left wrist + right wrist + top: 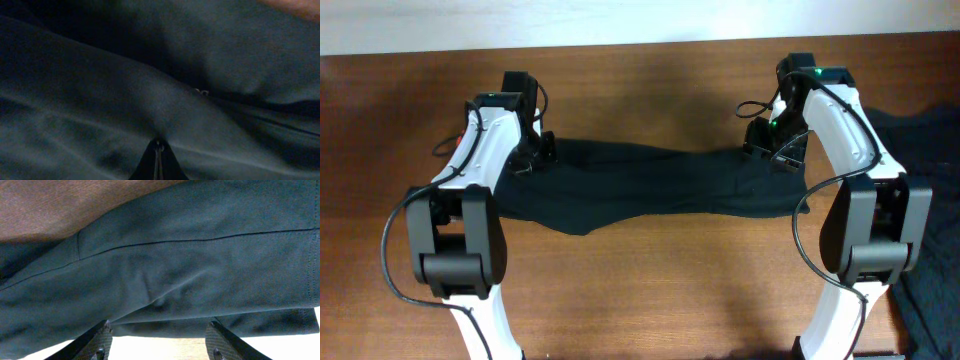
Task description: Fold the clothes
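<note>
Closest in the left wrist view, the left pincer (158, 159) is pressed fully shut, its two fingers meeting in a thin dark wedge with a fold of the black trousers (150, 100) nipped between them. The cloth rises from that pinch into a soft ridge and fills nearly the whole view, with only a sliver of the brown worktop (295, 5) showing at the top right corner. In the right wrist view the right pincer (159, 326) stands well open, its ribbed fingers (97, 342) set wide apart and holding nothing. The edge of the trousers (200, 270) lies just beyond the fingertips, with a stitched seam running across the cloth and a hem down its right side, and bare worktop (50, 205) past it. From overhead, the trousers (660, 185) lie stretched in a long band across the middle of the worktop (650, 290), reaching from the left pincer (535, 152) at one end to the right pincer (782, 152) at the other. Their near edge sags in a wavy line. Farther out, at the right edge of the worktop, lies a heap of dark garments (930, 140), apart from the trousers.
</note>
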You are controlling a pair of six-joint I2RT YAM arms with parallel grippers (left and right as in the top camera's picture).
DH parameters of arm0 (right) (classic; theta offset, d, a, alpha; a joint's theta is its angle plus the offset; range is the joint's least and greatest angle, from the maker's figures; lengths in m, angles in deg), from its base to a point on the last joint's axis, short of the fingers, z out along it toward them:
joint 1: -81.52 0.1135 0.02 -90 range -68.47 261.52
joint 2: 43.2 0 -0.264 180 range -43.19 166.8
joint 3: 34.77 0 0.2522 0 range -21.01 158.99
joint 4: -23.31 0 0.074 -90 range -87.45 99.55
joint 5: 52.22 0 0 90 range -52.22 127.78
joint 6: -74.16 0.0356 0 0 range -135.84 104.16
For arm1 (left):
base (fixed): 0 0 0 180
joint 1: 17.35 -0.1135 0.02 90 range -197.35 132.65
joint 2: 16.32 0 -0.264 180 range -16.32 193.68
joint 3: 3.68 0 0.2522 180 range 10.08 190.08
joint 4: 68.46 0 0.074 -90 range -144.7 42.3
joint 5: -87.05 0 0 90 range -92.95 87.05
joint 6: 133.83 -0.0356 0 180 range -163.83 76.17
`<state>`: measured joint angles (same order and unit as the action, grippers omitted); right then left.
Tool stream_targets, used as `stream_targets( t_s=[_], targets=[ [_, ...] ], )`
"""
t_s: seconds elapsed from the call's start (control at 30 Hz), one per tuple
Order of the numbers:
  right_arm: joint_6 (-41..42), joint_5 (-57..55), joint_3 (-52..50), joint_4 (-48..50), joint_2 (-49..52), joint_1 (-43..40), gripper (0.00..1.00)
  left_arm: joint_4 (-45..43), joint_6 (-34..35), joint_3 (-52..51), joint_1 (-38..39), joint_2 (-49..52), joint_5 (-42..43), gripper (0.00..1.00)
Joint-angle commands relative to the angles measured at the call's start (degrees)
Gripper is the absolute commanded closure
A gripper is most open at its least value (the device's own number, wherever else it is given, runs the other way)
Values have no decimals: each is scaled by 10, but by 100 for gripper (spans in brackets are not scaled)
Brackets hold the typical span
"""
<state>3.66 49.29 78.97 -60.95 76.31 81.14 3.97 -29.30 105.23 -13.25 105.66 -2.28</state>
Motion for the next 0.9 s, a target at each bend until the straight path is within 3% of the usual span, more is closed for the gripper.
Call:
stream_targets(
  t_s=[0.0, 0.27, 0.87],
  targets=[
    [3, -1, 10, -2, -13, 0, 36, -1, -3, -4, -1, 12, 6, 100],
    [3, -2, 10, -2, -13, 0, 35, 0, -3, -4, -1, 12, 6, 100],
    [3, -18, 10, -2, -13, 0, 34, -103, 0, 6, -1, 41, 6, 100]
  ],
)
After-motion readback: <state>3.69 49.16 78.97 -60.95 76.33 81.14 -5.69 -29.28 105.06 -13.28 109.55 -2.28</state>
